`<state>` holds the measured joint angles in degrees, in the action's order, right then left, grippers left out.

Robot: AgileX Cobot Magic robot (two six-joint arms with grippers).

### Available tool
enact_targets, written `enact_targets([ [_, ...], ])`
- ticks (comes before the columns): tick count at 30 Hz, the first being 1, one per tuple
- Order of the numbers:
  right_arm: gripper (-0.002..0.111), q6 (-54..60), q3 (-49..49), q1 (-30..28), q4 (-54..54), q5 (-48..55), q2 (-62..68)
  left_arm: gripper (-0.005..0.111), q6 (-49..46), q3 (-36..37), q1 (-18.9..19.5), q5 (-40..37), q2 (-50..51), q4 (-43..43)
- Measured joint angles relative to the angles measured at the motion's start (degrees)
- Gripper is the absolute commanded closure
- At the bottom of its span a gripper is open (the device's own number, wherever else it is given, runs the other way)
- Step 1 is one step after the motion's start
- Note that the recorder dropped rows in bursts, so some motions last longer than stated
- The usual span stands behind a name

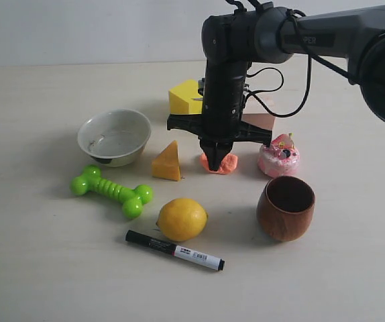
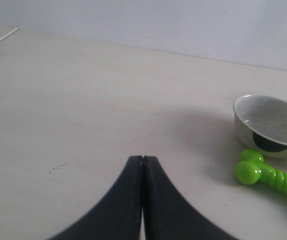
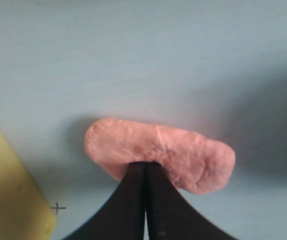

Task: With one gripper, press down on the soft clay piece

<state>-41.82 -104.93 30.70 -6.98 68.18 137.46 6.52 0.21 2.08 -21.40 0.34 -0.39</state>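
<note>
Exterior view: right tool points straight down, tips on the soft clay piece. Clay sits on the surface just beside the cheese wedge, on the wedge's side facing the toy cake, not touching the wedge.

Right wrist view: both fingers pressed together into one point, nothing held between them. The point lands close to the clay's centre, slightly toward its near edge. Clay reads as a flat elongated blob with a faint crease across the top. Can't tell whether there is a dent under the tips, since they cover the contact spot.

Left wrist view: left tool also has its fingers together and empty, hanging over bare surface. Only the bowl and green bone toy show near it, so it sits well away from the wedge, on the side opposite the clay. Looks idle.

Status, my read:
- Approach and alignment: done. Right tool is over the target and appears to be in contact.
- Press itself: at contact or just started. No visible spread or squash of the clay outline to confirm depth.
- Left to do: drive down enough to deform the clay, then lift clear.

Risk: contact is slightly off-centre, so the clay may squeeze sideways or tip up at the far end rather than flatten.
</note>
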Motion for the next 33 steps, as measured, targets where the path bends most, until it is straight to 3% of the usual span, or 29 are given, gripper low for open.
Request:
enact_targets([
  [33, 0.108, 0.00, 1.48, 0.55, 3.57, -4.42, -3.63, 0.107, 0.00, 0.00, 0.00, 0.00, 0.00, 0.00],
])
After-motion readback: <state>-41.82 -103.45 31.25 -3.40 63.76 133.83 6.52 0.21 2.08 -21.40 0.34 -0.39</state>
